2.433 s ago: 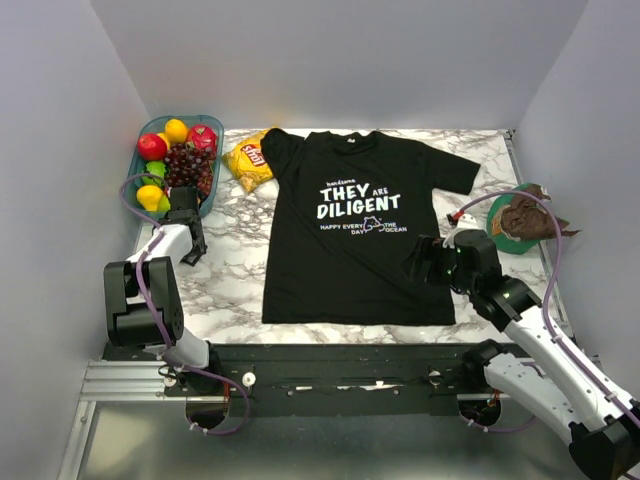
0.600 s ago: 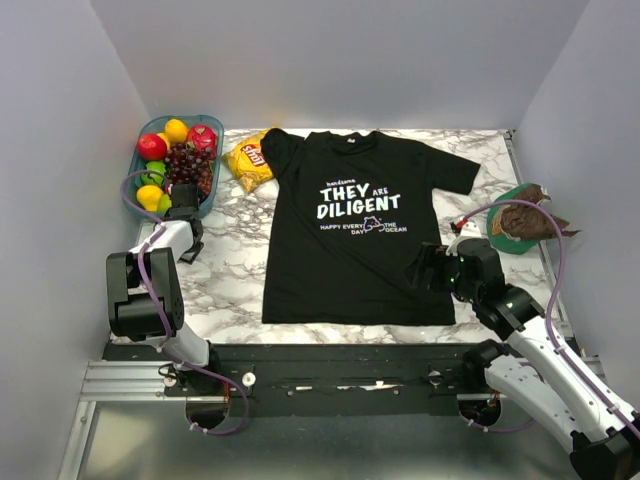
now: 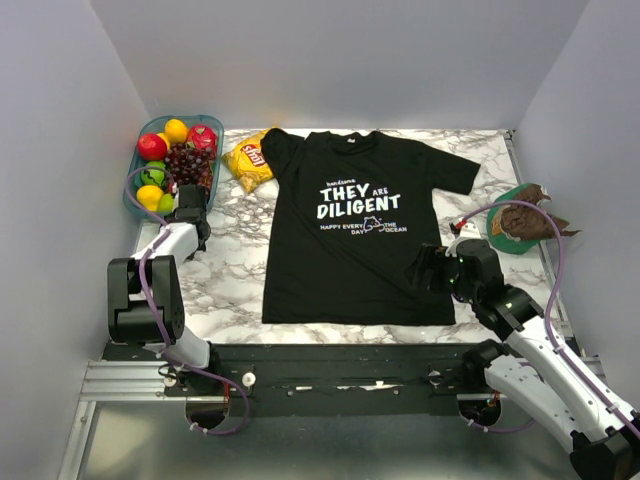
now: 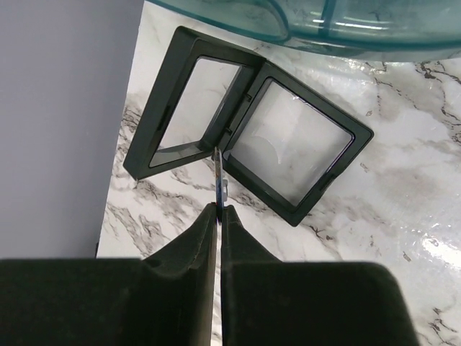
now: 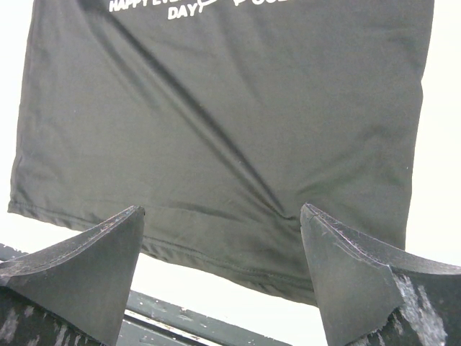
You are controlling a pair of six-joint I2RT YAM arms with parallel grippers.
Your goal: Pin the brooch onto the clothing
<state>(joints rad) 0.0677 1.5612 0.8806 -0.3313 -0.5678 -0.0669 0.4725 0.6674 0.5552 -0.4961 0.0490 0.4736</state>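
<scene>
Between the earlier overhead views and now, the left gripper (image 4: 218,207) has edged forward toward the basket (image 4: 302,32) and its jaws have drawn in. They now stand pressed together on a thin piece seen edge-on, which is judged to be the brooch (image 4: 219,182), though neither colour nor round face can be confirmed from this angle. Just beyond those fingertips lies the case (image 4: 248,88), hinged open with one half tilted up: two rigid black square frames, each spanned by clear glossy film through which the marble table (image 4: 403,180) shows. Nothing is seen in either half, which supports the judgement that pickup is complete or nearly so and carriage to the shirt (image 3: 350,240) comes next. The basket wall ahead of the case is translucent teal plastic, smooth and curved. The right gripper (image 5: 220,210) has pulled back slightly toward its base and holds nothing. Its jaws are spread wide, poised over the shirt's lower hem directly beneath and ahead. That fabric is matte black, soft and thin, with a raised diagonal crease running down to the stitched hem between the fingers. Pinning is not yet begun, and the brooch is well apart from the shirt.
</scene>
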